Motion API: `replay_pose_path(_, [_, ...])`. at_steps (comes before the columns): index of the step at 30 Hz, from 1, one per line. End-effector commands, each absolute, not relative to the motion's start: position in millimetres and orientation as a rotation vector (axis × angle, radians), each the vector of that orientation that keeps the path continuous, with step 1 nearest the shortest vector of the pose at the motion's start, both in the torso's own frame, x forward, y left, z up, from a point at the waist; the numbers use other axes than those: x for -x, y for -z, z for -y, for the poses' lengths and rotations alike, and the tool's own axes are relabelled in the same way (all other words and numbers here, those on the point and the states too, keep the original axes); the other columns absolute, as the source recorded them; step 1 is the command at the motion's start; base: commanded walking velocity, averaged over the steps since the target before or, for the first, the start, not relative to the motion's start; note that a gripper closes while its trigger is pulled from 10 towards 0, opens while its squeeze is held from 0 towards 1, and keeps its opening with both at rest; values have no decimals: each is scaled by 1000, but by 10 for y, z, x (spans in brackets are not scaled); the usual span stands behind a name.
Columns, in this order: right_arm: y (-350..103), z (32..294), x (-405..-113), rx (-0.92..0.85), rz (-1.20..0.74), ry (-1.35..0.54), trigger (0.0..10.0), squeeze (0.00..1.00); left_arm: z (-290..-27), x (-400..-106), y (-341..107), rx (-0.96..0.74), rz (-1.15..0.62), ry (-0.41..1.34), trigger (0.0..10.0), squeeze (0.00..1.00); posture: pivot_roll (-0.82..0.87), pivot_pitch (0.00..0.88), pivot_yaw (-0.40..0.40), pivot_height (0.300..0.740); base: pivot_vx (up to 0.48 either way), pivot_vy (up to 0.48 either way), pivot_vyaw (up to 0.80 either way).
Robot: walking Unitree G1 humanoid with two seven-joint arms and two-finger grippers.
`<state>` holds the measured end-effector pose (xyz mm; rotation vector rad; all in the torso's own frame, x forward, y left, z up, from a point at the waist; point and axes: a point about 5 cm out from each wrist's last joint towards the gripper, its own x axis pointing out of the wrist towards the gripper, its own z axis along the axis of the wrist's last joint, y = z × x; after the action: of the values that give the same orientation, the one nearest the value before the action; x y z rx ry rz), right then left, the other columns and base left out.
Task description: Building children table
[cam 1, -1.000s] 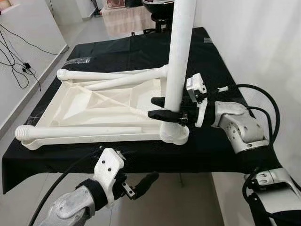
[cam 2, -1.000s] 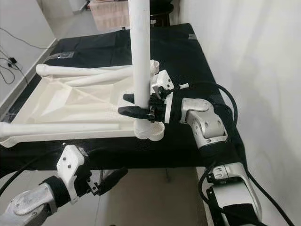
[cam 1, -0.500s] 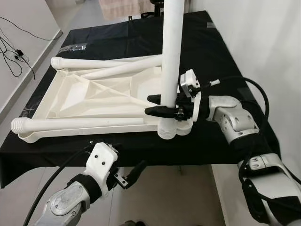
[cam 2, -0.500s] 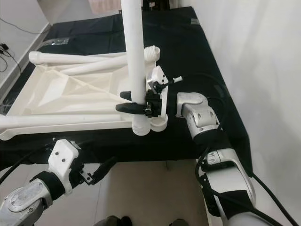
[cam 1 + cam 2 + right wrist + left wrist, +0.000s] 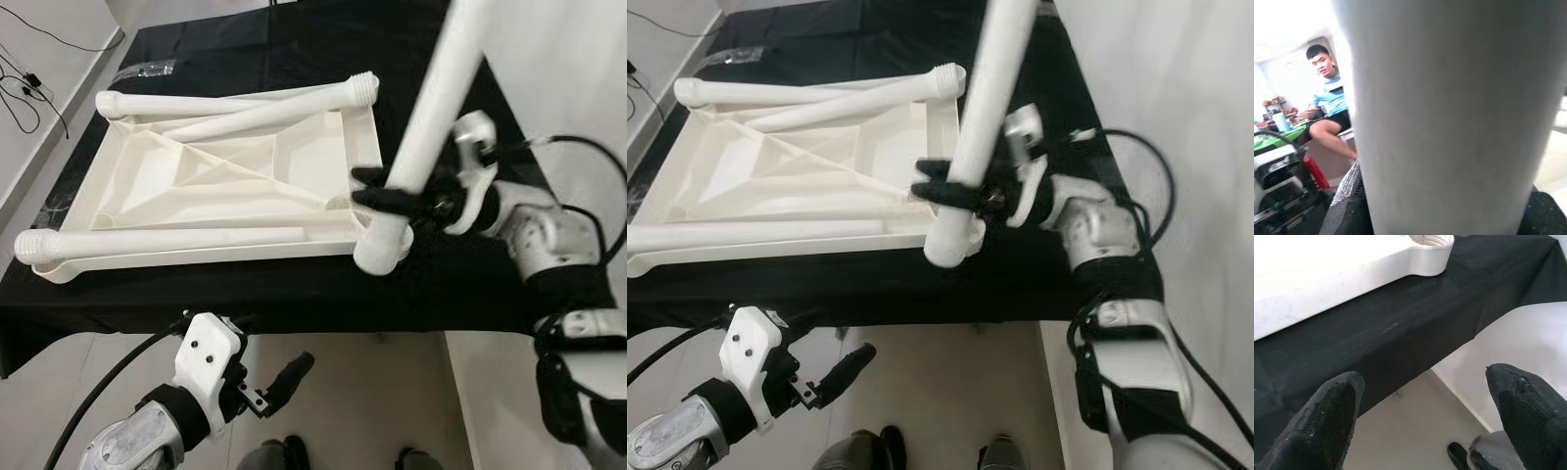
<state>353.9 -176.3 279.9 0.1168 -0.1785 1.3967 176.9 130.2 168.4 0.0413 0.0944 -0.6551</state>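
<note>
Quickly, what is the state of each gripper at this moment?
Left gripper: open, holding nothing, just off the near table edge.
Right gripper: closed on the white table leg, which stands tilted at the tabletop corner.

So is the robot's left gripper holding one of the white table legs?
No, the left gripper hangs open just off the near table edge, holding nothing; the right gripper holds the leg.
</note>
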Motion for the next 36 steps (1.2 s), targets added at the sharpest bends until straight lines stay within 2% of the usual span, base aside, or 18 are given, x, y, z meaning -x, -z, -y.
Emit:
replay_pose_path(1, [-2783, 1737, -3566, -106, 186, -1381, 10000, 0, -1308, -1713, -1679, -28, -112, 665, 10000, 0, -12, 304, 129, 740, 0, 0, 0])
replay_pose_path(3, [-2720, 1751, -3628, -52, 171, -1300, 10000, 0, -1314, -1684, -1680, -24, -118, 669, 10000, 0, -10, 302, 129, 740, 0, 0, 0])
replay_pose_path(10, [-2679, 1756, -3625, -33, 144, -1313, 10000, 0, -1315, -1663, -1687, -17, -123, 672, 10000, 0, -9, 301, 128, 740, 0, 0, 0])
replay_pose_path(14, [-2505, 1675, -3590, 111, 58, -1348, 10000, 0, -1313, -1642, -1686, -12, -129, 680, 10000, 0, -13, 299, 127, 740, 0, 0, 0])
replay_pose_path(17, [-2477, 1655, -3606, 143, 52, -1331, 10000, 0, -1311, -1643, -1687, -12, -130, 682, 10000, 0, -12, 300, 127, 740, 0, 0, 0])
replay_pose_path(20, [-2411, 1584, -3643, 247, 47, -1294, 10000, 0, -1306, -1644, -1695, -11, -130, 684, 10000, 0, -12, 304, 124, 740, 0, 0, 0])
replay_pose_path(32, [-2409, 1555, -3658, 258, 25, -1305, 10000, 0, -1293, -1646, -1706, -8, -127, 681, 10000, 0, -11, 308, 118, 740, 0, 0, 0])
replay_pose_path(33, [-2387, 1585, -3601, 296, -19, -1380, 10000, 0, -1291, -1646, -1707, -6, -128, 682, 10000, 0, -11, 313, 116, 740, 0, 0, 0])
replay_pose_path(36, [-2376, 1603, -3555, 324, -51, -1435, 10000, 0, -1289, -1645, -1709, -5, -129, 682, 10000, 0, -12, 315, 115, 740, 0, 0, 0])
